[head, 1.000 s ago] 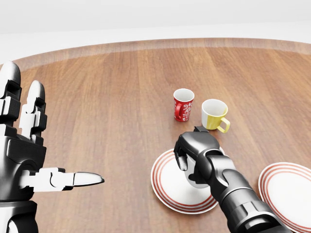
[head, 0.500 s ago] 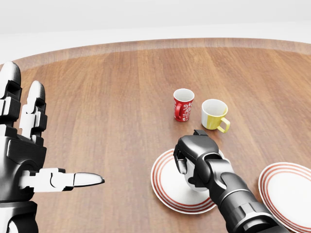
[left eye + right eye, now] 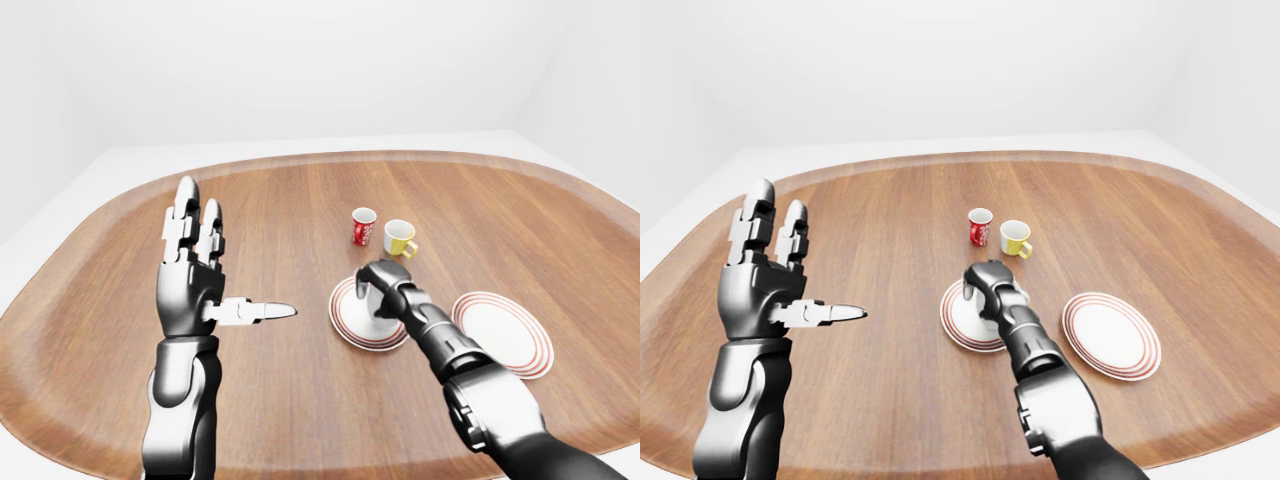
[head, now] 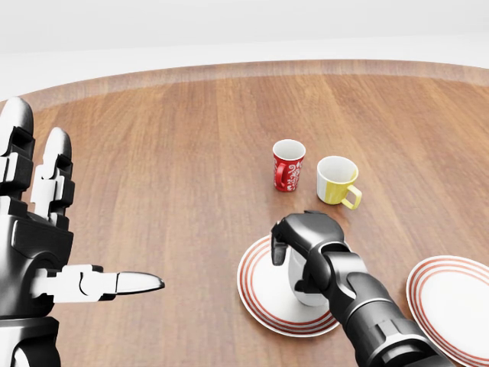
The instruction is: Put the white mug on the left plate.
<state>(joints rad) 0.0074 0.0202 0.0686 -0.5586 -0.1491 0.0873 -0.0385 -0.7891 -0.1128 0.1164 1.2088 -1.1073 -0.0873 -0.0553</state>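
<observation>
The white mug [image 4: 304,289] stands upright on the left plate [image 4: 256,298], a white plate with red rings, low in the head view. My right hand [image 4: 294,256] comes in from the bottom right and curls over the mug's top and side, fingers [image 4: 280,252] opening round it; much of the mug is hidden by the hand. Whether the mug's base touches the plate I cannot tell. My left hand [image 4: 92,222] is raised at the left edge, open and empty, with its thumb pointing right.
A red patterned mug [image 4: 288,164] and a yellow mug [image 4: 336,181] stand side by side just above the left plate. A second red-ringed plate [image 4: 451,298] lies at the bottom right. The brown wooden table [image 4: 168,168] has a rounded rim.
My right hand has sunk a little with the white mug, down onto the left plate. The left hand and the other things have not moved.
</observation>
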